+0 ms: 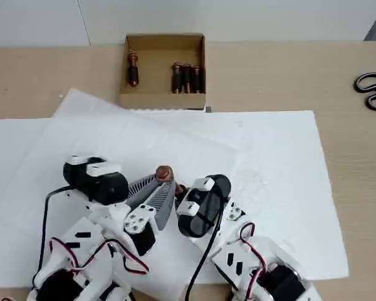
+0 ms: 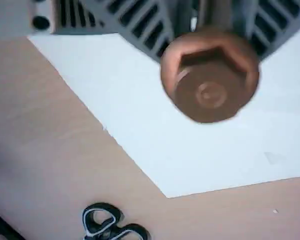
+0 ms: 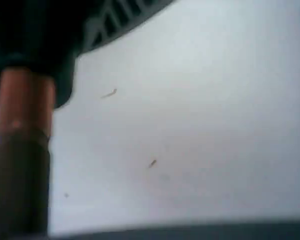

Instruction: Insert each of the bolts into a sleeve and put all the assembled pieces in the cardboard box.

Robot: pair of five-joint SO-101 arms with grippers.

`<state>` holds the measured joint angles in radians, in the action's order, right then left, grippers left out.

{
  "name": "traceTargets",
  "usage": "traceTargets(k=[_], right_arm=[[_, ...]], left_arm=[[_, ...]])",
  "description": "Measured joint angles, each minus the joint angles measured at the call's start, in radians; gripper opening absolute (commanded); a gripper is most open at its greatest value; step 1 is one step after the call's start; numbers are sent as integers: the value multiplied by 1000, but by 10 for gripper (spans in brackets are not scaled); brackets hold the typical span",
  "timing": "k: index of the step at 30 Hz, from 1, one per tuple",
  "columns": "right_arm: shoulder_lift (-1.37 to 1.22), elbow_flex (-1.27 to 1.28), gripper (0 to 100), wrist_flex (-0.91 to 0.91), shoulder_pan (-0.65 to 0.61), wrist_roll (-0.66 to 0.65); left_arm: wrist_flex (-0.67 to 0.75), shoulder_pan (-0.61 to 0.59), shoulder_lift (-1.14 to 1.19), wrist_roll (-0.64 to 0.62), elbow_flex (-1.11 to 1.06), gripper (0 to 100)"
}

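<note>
Low over the white paper (image 1: 269, 163), the left gripper (image 1: 161, 183) is clamping a copper bolt (image 1: 164, 172) just behind its hex head. The right gripper (image 1: 180, 188) is hovering just beside it, where a dark sleeve (image 3: 19, 185) is meeting a copper shaft; whether it is gripping cannot be told. Four assembled pieces (image 1: 187, 78) are lying in the cardboard box (image 1: 163, 100), well apart from both arms. Scissors (image 1: 373, 91) are resting at the table's right edge.

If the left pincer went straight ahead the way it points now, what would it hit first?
Past the white paper sheet, likely nothing on the table; height unclear.
</note>
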<state>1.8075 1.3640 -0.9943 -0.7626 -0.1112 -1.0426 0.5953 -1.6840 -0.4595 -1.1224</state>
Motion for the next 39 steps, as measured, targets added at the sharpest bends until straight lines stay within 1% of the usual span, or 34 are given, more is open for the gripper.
traceTargets(k=[4,8,11,23,25,30,36,39], right_arm=[[-2,0,4,34,3,-14],[2,-2,4,48,0,-68],[0,0,4,51,0,-78],[-2,3,4,64,-28,-109],[-2,3,4,64,-28,-112],[-2,3,4,66,-29,-112],[-3,3,4,66,-37,-112],[-3,3,4,66,-40,-112]], left_arm=[[-9,14,-12,0,5,5],[-60,48,-3,0,-21,5],[-87,58,-2,-2,-46,5],[-89,58,-12,0,-57,9],[-89,58,-12,0,-57,38],[-91,34,-12,-6,-58,232],[-115,11,-12,-2,-58,245],[-133,-2,-12,60,-58,245]])
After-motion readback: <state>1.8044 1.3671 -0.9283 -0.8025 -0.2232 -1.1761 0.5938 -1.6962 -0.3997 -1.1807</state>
